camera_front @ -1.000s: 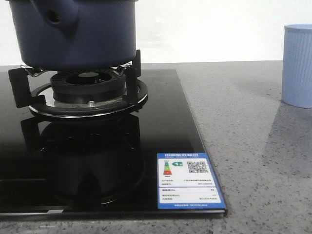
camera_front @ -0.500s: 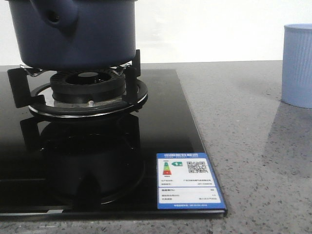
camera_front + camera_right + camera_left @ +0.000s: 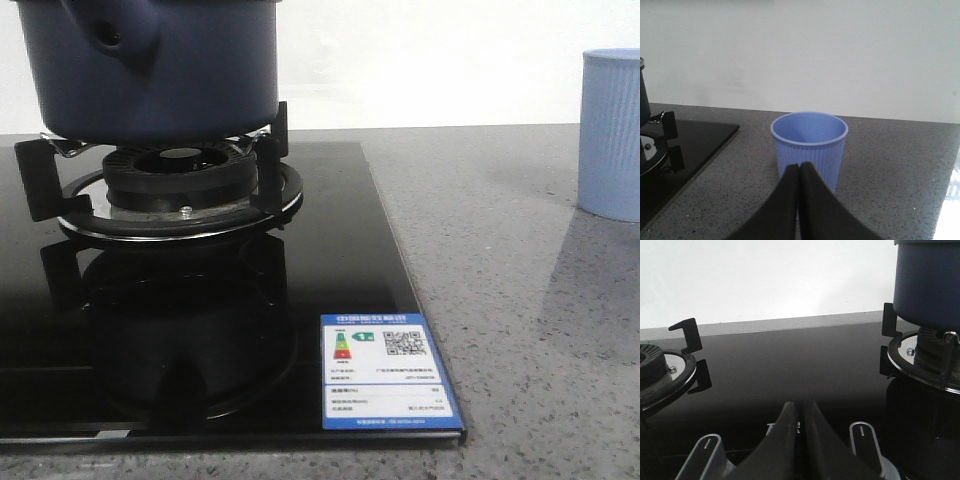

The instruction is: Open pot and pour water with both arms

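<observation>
Nothing moved since earlier frames; front view static. Landmark: burner (image 3: pixel 178 185) on black hob (image 3: pixel 330 250). Pot (image 3: pixel 150 65) sits on burner's supports, directly above it, side socket (image 3: pixel 110 35) facing camera. Label (image 3: pixel 387 370) on hob glass, right of burner and nearer camera. Cup (image 3: pixel 610 135) on counter (image 3: pixel 500 250), well right of burner, upright. Left gripper (image 3: pixel 799 412) fingers pressed together, holding nothing, left of burner. Right gripper (image 3: pixel 799 175) fingers together, empty, just in front of cup.

An energy label (image 3: pixel 388 372) with QR code on the hob (image 3: pixel 330 250); print illegible.
</observation>
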`<state>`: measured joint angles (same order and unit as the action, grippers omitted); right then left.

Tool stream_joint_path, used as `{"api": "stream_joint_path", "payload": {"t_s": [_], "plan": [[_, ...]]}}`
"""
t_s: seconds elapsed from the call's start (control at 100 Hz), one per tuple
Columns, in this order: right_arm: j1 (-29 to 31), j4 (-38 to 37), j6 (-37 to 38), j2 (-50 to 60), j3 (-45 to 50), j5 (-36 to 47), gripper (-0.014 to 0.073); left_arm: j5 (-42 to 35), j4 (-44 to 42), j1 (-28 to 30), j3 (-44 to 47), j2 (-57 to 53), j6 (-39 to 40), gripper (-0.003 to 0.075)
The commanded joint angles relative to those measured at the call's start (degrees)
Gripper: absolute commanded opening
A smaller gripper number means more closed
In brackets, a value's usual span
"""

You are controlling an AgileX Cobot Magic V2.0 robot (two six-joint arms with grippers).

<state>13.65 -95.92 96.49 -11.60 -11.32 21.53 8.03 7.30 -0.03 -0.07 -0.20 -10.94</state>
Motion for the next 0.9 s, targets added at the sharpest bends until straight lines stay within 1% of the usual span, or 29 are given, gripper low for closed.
{"api": "stream_joint_path", "payload": {"t_s": [0.0, 0.2, 0.33, 0.52, 0.6, 0.79, 0.82, 0.86, 0.89], "plan": [[-0.1, 1.2, -0.5, -0.3, -1.4, -0.9, -0.0041, -4.3, 0.1, -0.3, 0.8, -1.4, 0.7, -0.0016], [-0.1, 1.3, -0.5, -0.3, -1.4, -0.6, -0.0041, -4.3, 0.1, -0.3, 0.8, -1.4, 0.7, -0.0016], [-0.1, 1.3, -0.5, -0.3, -1.4, 1.3, -0.0041, -4.3, 0.1, -0.3, 0.8, -1.4, 0.7, -0.0016], [-0.1, 1.3, -0.5, -0.4, -1.4, 1.2, -0.0041, -4.3, 0.1, -0.3, 0.8, -1.4, 0.7, -0.0016], [-0.1, 3.0, -0.8, -1.0, -1.4, 0.9, -0.0041, -4.3, 0.1, -0.3, 0.8, -1.4, 0.7, -0.0016], [-0.2, 10.1, -5.6, -3.8, -1.4, 1.4, -0.0041, -4.3, 0.1, -0.3, 0.8, -1.4, 0.7, -0.0016], [-0.4, 12.2, -8.5, -4.6, -1.4, 1.4, -0.0041, -4.3, 0.1, -0.3, 0.8, -1.4, 0.7, -0.0016], [-0.9, 16.8, -12.9, -5.6, -1.4, 1.5, -0.0041, -4.3, 0.1, -0.3, 0.8, -1.4, 0.7, -0.0016], [-1.5, 20.6, -18.7, -6.5, -1.4, 1.5, -0.0041, -4.3, 0.1, -0.3, 0.8, -1.4, 0.7, -0.0016]]}}
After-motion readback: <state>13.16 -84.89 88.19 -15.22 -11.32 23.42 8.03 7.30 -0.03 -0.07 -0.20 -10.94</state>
